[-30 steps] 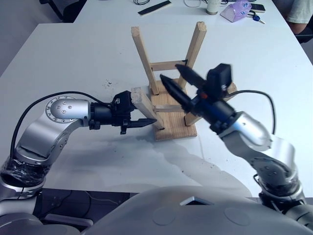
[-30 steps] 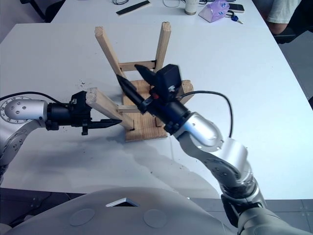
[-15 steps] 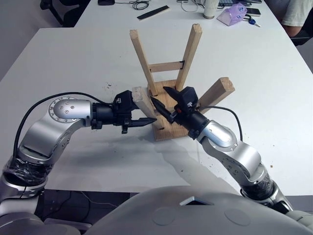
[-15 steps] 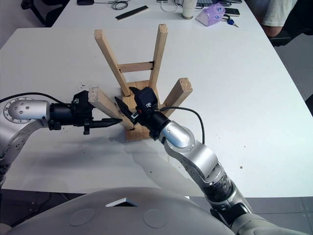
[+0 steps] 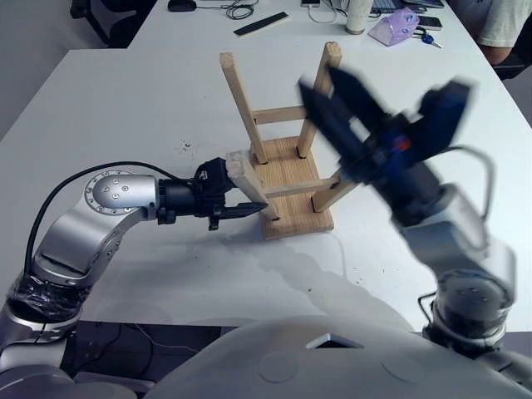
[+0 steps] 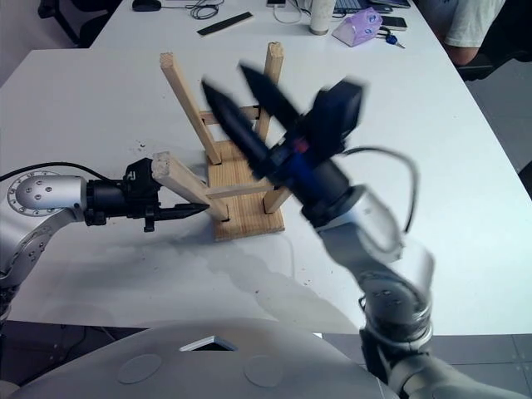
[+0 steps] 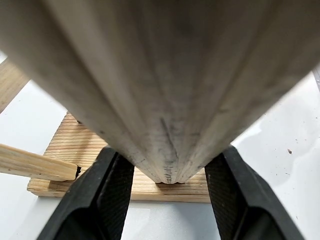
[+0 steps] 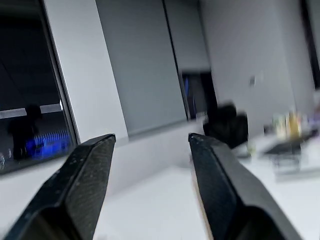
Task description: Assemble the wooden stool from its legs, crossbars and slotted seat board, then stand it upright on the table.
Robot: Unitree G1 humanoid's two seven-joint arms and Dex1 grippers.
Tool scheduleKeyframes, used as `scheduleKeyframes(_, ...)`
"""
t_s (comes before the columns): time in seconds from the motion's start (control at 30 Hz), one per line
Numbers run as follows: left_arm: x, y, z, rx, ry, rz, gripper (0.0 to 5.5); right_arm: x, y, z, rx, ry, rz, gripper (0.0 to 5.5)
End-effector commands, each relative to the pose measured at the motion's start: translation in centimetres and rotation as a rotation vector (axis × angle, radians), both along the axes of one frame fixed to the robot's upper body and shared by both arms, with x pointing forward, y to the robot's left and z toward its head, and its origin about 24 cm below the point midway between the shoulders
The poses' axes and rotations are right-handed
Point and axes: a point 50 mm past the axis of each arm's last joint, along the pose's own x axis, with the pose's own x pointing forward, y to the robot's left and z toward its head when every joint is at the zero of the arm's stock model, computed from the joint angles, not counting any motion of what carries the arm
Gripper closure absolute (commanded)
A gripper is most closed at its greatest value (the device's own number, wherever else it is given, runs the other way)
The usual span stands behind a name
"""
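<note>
One leg (image 5: 243, 174) inside the left pincer (image 5: 256, 208)

The white table (image 5: 125, 100) bears a scatter of dark specks (image 5: 184, 148) toward its left side, and a dull grey smear (image 5: 278, 264) spreads along its near edge. Behind it stands a second white table (image 5: 199, 29). Near that table's front edge a flat black strip (image 5: 261, 17) lies at a slant (a ruler or a bar, hard to tell). Toward the right end stand a white cylinder (image 5: 357, 13) and a purple pouch (image 5: 401, 25), with a dark phone (image 5: 433, 22) just beside the pouch. Farther back lie a black mouse (image 5: 179, 5) and loose cables (image 5: 238, 8). A black chair (image 5: 104, 12) stands off the left corner.
</note>
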Motion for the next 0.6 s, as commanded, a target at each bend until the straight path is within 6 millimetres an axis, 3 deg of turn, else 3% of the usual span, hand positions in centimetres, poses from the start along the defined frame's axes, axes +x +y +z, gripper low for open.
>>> scheduleKeyframes(0.03, -0.1, 1.2, -2.7, 0.103, 0.127, 0.122, 3.46, 2.3, -6.8, 0.9, -0.151, 0.012, -0.412, 2.81)
scheduleKeyframes(0.1, 0.1, 1.2, -2.7, 0.107, 0.127, 0.133, 3.46, 3.7, -11.8, -1.6, -0.329, 0.133, -0.713, 2.81)
scheduleKeyframes(0.2, 0.6, 1.1, -2.9, 0.112, 0.124, 0.137, 3.46, 3.8, -17.7, -6.8, -0.648, 0.296, -0.995, 2.53)
scheduleKeyframes(0.27, 0.8, 0.9, -2.8, 0.107, 0.125, 0.131, 3.46, 3.8, -18.7, -9.2, -0.807, 0.351, -1.057, 2.17)
scheduleKeyframes(0.3, 0.9, 0.9, -2.7, 0.106, 0.125, 0.126, 3.46, 4.0, -18.2, -9.9, -0.853, 0.352, -1.055, 2.05)
scheduleKeyframes(0.37, 1.1, 0.9, -2.4, 0.111, 0.122, 0.113, 3.46, 4.8, -14.9, -10.8, -0.883, 0.307, -0.964, 2.05)
scheduleKeyframes(0.43, 1.4, 0.7, -2.3, 0.119, 0.118, 0.093, 3.46, 6.0, -6.8, -10.7, -0.811, 0.196, -0.670, 2.05)
scheduleKeyframes(0.5, 1.6, 0.2, -2.3, 0.123, 0.114, 0.072, 3.46, 5.3, 3.6, -8.0, -0.610, 0.074, -0.258, 2.05)
scheduleKeyframes(0.53, 1.6, -0.1, -2.3, 0.125, 0.113, 0.059, 3.46, 4.1, 7.4, -6.1, -0.507, 0.026, -0.085, 2.05)
scheduleKeyframes(0.57, 1.6, -0.6, -2.3, 0.127, 0.109, 0.040, 3.46, 2.8, 10.2, -4.1, -0.403, 0.000, 0.066, 2.05)
scheduleKeyframes(0.6, 1.7, -1.0, -2.1, 0.127, 0.104, 0.017, 3.46, 1.6, 11.7, -2.7, -0.330, -0.009, 0.177, 2.05)
